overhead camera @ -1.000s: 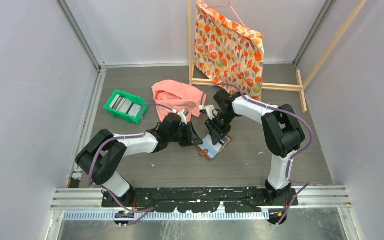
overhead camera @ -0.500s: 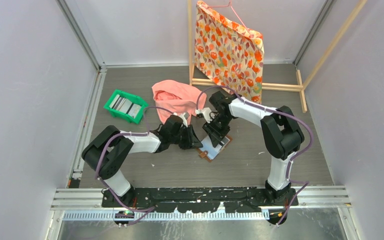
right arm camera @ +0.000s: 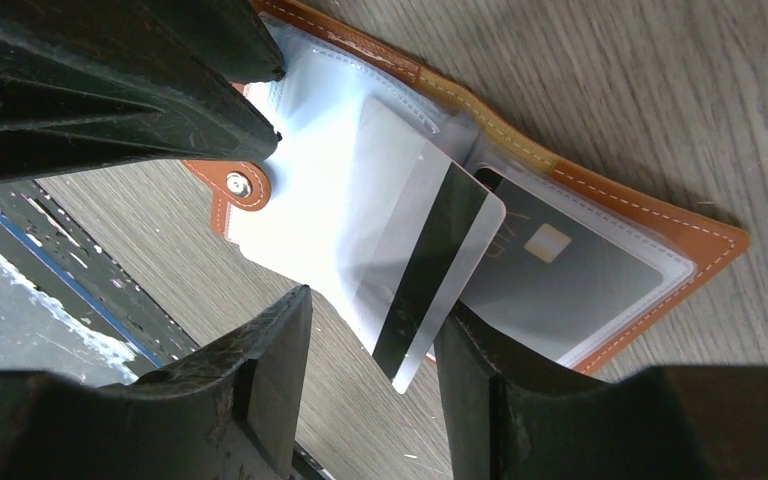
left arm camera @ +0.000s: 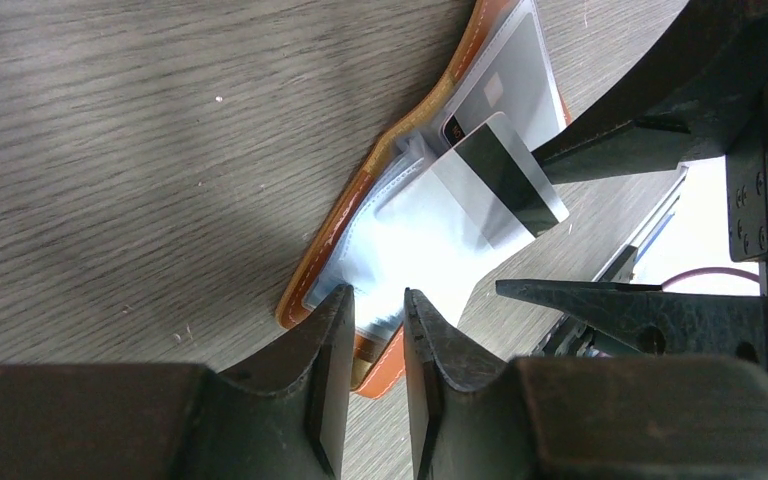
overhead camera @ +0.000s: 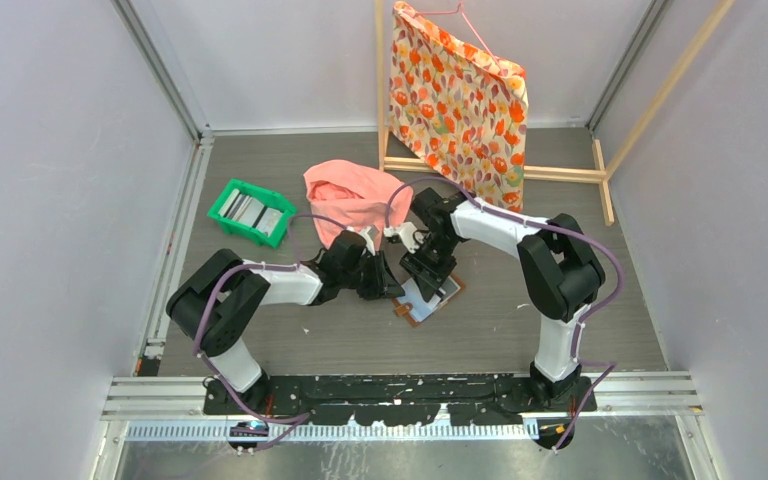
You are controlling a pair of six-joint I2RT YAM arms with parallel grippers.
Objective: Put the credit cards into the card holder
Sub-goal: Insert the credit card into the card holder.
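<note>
The card holder (overhead camera: pixel 430 299) lies open on the table, brown leather (right arm camera: pixel 660 225) with pale clear pockets (left arm camera: pixel 410 235). A grey credit card with a black stripe (right arm camera: pixel 425 270) (left arm camera: pixel 505 180) sits partly inside a middle pocket, its end sticking out. A dark card with a chip (right arm camera: pixel 570 280) fills the pocket beside it. My right gripper (right arm camera: pixel 375 305) (overhead camera: pixel 422 272) stands open around the striped card's free end, and only one finger touches it. My left gripper (left arm camera: pixel 375 295) (overhead camera: pixel 392 283) is slightly open and presses down on the holder's pocket near the snap tab (right arm camera: pixel 239 184).
A green tray (overhead camera: pixel 251 211) holding more cards stands at the left. A pink cloth (overhead camera: pixel 352 195) lies just behind the two grippers. A floral cloth hangs on a wooden rack (overhead camera: pixel 457 95) at the back. Walls close in on both sides.
My right gripper's jaws have widened around the striped card, and that arm has shifted slightly left. The left gripper has edged a little toward the holder and presses it down.
</note>
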